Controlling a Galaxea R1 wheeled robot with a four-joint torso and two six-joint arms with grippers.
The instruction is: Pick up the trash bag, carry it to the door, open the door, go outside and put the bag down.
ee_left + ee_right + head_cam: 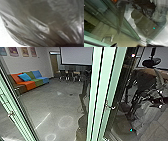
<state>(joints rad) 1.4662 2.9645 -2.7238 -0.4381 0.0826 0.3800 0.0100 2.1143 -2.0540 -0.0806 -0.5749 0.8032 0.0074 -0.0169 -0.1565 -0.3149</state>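
The trash bag (37,22), shiny, grey-brown and creased, lies close before the camera in the left wrist view. Pale green door frames stand at the right of centre (108,79) and at the left (12,104) in the head view, with a metal handle (110,106) on the central one. The glass on the right holds a reflection with dark arm-like parts and a pale, crumpled bag shape. In the right wrist view are a green door frame (132,31), glass and a U-shaped metal handle (107,37).
Beyond the frames in the head view are a colourful sofa (30,82), a white screen (76,55), chairs and a grey floor (47,103) with light rings. Paving (100,26) and a floor track (142,40) show in the right wrist view.
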